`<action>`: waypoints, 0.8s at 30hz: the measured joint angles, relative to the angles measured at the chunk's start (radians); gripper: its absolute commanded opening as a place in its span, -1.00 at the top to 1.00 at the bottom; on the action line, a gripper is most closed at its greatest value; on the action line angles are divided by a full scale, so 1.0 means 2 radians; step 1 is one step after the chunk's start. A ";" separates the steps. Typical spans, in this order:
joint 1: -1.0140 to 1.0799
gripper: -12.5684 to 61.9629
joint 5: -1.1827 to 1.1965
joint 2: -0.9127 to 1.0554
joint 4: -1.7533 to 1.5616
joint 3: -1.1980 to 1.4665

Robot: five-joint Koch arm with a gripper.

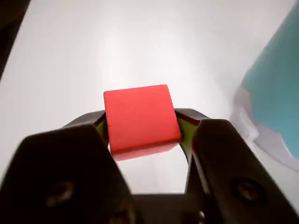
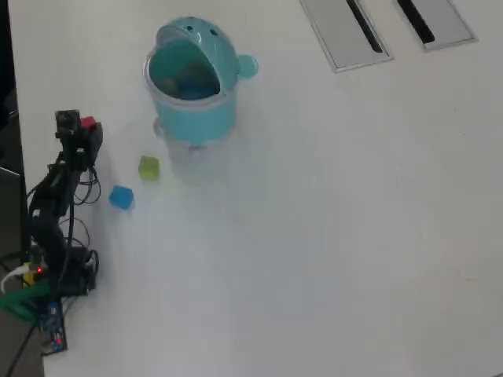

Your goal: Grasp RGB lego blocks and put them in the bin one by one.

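Note:
My gripper [image 1: 142, 128] is shut on the red block [image 1: 140, 119], which sits squeezed between the two black fingers with green pads, raised above the white table. From above, the red block [image 2: 88, 123] shows at the gripper's [image 2: 85, 126] tip, left of the teal bin [image 2: 192, 78]. The bin's open mouth faces up under its domed hood. A yellow-green block [image 2: 148, 167] and a blue block [image 2: 121, 197] lie on the table below the bin and to the right of the arm. In the wrist view the bin [image 1: 275, 93] fills the right edge.
Two grey slotted panels [image 2: 346, 31] are set into the table at the top right. The arm's base and cables [image 2: 47, 275] sit at the left edge. The white table [image 2: 330, 236] stretches to the right.

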 measured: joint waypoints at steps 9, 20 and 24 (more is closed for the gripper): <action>0.021 0.39 0.002 0.039 0.001 0.001; 0.057 0.39 0.003 0.072 0.112 -0.126; 0.089 0.39 0.002 0.074 0.146 -0.237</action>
